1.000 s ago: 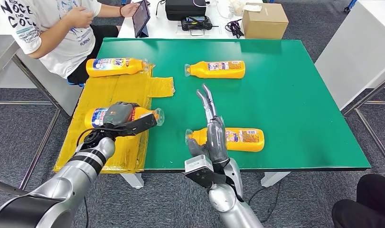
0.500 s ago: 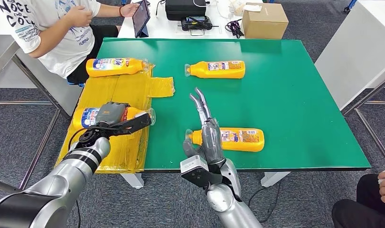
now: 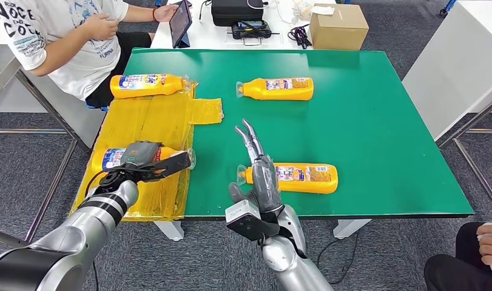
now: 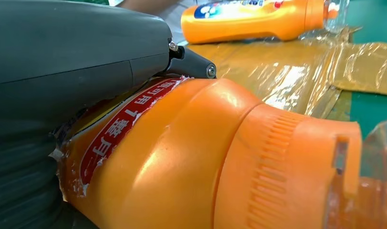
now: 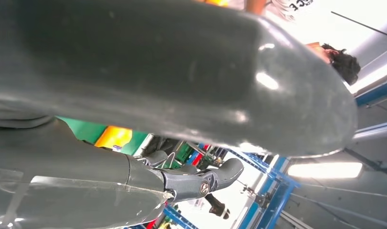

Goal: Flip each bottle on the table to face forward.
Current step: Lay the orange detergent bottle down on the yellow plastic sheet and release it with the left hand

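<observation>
Several orange bottles lie on their sides. My left hand (image 3: 147, 160) grips one bottle (image 3: 111, 157) on the yellow plastic sheet (image 3: 164, 121) at the near left; up close its orange body and cap (image 4: 220, 157) lie against my dark fingers (image 4: 86, 62). My right hand (image 3: 259, 173) stands open, fingers stretched up, in front of the neck of the near middle bottle (image 3: 304, 177). Another bottle (image 3: 147, 85) lies at the sheet's far end, and one more (image 3: 275, 88) on the green table (image 3: 364, 115).
A seated person in a white shirt (image 3: 67, 36) holds a tablet (image 3: 179, 22) at the far left. A cardboard box (image 3: 339, 26), cables and a black case stand behind the table. Another person's hand (image 3: 489, 239) shows at the near right.
My left hand has drawn its bottle left and toward the near edge. My right hand has drifted a little left and back.
</observation>
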Robot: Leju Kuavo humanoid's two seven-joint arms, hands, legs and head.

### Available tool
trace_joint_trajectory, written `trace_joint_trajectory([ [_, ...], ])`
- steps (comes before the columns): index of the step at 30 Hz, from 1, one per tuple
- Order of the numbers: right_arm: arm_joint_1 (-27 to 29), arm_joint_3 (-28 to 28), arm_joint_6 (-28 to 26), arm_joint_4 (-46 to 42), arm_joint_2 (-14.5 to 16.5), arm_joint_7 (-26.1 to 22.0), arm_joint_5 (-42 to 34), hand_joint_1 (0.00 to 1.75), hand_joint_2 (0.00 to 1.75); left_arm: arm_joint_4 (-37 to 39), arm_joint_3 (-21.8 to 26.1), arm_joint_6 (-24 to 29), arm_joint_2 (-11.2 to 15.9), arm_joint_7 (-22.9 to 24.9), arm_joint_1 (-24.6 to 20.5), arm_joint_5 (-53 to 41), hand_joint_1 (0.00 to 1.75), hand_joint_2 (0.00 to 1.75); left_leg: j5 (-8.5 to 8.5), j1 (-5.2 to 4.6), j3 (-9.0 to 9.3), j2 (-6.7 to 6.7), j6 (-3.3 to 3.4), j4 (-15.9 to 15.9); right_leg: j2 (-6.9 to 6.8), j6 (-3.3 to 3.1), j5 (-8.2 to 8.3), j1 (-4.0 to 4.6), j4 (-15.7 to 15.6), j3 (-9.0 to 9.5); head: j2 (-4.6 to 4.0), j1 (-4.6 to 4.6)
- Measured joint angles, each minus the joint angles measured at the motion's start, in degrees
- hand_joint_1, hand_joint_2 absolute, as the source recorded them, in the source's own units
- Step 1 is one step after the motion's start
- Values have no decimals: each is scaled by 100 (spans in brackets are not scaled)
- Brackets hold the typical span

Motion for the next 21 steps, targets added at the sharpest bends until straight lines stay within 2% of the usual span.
trace_joint_trajectory([
  [5,-13,17,0,62,0,0,0,0,0,54,1,-76,19,0,24,15,172,175,0,0,0,0,0,0,0,0,0,0,0,0,0,1],
  [6,-17,21,0,74,0,0,0,0,0,62,2,-95,22,0,28,19,158,175,0,0,0,0,0,0,0,0,0,0,0,0,0,1],
  [8,-22,26,4,97,0,0,0,0,0,80,2,-137,30,1,30,25,89,175,0,0,0,0,0,0,0,0,0,0,0,1,0,0],
  [9,-25,27,10,108,0,0,0,0,0,86,2,-156,33,3,29,27,48,175,0,0,1,0,0,0,0,0,0,0,0,1,0,0],
  [10,-27,28,19,120,0,0,0,0,0,91,2,-174,36,7,30,30,18,175,0,0,1,0,0,0,0,0,0,0,0,1,0,-1],
  [12,-29,33,35,143,0,0,0,0,0,97,4,-210,39,17,31,44,0,175,0,0,2,0,0,0,0,0,0,0,0,2,0,-1],
  [17,-31,42,57,182,0,0,0,0,0,104,32,-304,48,7,34,135,0,175,0,0,6,0,0,0,0,0,0,0,1,5,0,-1],
  [21,-46,44,84,216,0,0,-2,0,0,104,86,-410,50,-30,31,236,0,0,0,0,8,-1,0,0,0,0,0,0,1,8,0,-1],
])
